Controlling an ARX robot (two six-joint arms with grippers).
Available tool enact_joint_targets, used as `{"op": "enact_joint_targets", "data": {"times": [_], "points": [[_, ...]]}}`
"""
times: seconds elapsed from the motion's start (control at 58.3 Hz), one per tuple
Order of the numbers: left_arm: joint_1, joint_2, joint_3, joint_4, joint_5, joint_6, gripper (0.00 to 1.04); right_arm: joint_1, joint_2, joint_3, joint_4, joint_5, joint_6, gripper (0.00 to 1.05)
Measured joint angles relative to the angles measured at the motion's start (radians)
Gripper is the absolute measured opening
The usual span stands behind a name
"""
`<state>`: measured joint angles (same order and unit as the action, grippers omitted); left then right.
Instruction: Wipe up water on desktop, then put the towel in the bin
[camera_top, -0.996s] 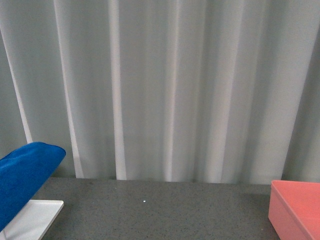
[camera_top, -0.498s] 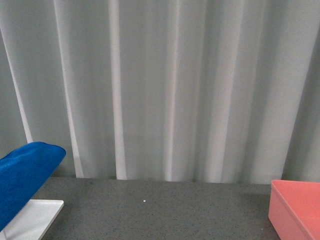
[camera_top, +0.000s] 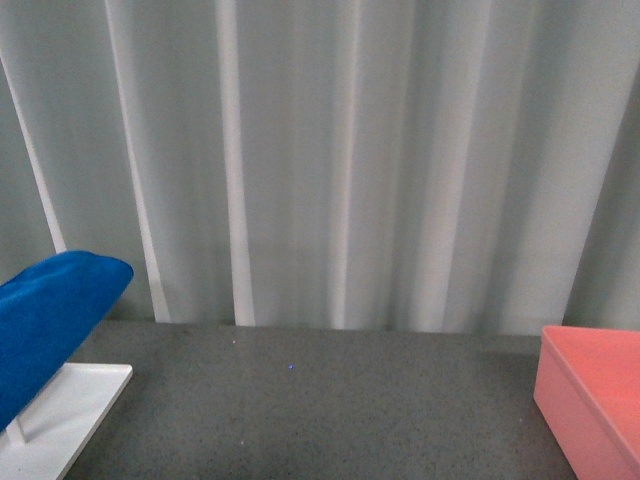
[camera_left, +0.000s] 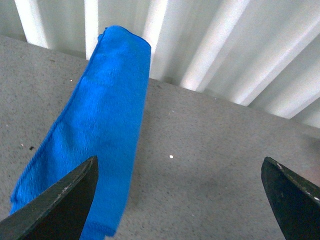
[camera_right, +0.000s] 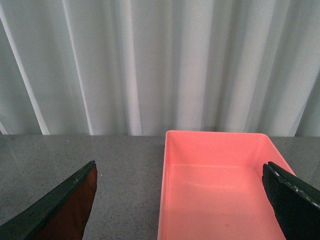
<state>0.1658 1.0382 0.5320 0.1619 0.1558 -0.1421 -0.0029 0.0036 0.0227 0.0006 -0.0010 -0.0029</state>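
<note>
The towel (camera_top: 50, 320) is blue and hangs folded over a rack, whose white base (camera_top: 75, 405) sits right under it on the desktop (camera_top: 320, 410). It has not been picked up yet, so fetching it looks like the step in hand.

The left claw (camera_left: 179, 159) hovers near the towel with its jaws spread wide and nothing in them. The towel sits over towards one finger (camera_left: 65, 200), not midway between the two. I'd say the claw should shift until the fold is centred, come down over the thick upper part, close fully, then lift straight up so the cloth slides off without dragging the rack along.

On the stretch of desktop beside the towel I can't make out any puddle, only a tiny bright speck, so the wiping spot may need finding first.

The bin (camera_top: 590, 400) stands well apart from the towel, on the robot's right side. The right claw (camera_right: 179, 163) is held level on the near side of it, also gaping and empty. A pale curtain (camera_top: 350, 170) hangs behind the towel.
</note>
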Motion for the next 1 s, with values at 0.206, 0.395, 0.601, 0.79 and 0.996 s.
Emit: {"op": "enact_joint_targets", "data": {"times": [0.206,0.395,0.601,0.79,0.996], "points": [[-0.011,0.32,0.266,-0.047,-0.048,0.151,0.98,0.0,0.0,0.0,0.0,0.0,0.0,0.98],[-0.045,0.53,0.433,-0.091,-0.074,0.227,0.98,0.0,0.0,0.0,0.0,0.0,0.0,0.98],[-0.059,0.68,0.55,-0.09,-0.126,0.285,0.98,0.0,0.0,0.0,0.0,0.0,0.0,0.98],[-0.057,0.745,0.589,-0.083,-0.166,0.34,0.98,0.0,0.0,0.0,0.0,0.0,0.0,0.98],[-0.047,0.826,0.619,-0.026,-0.192,0.376,0.98,0.0,0.0,0.0,0.0,0.0,0.0,0.98]]}}
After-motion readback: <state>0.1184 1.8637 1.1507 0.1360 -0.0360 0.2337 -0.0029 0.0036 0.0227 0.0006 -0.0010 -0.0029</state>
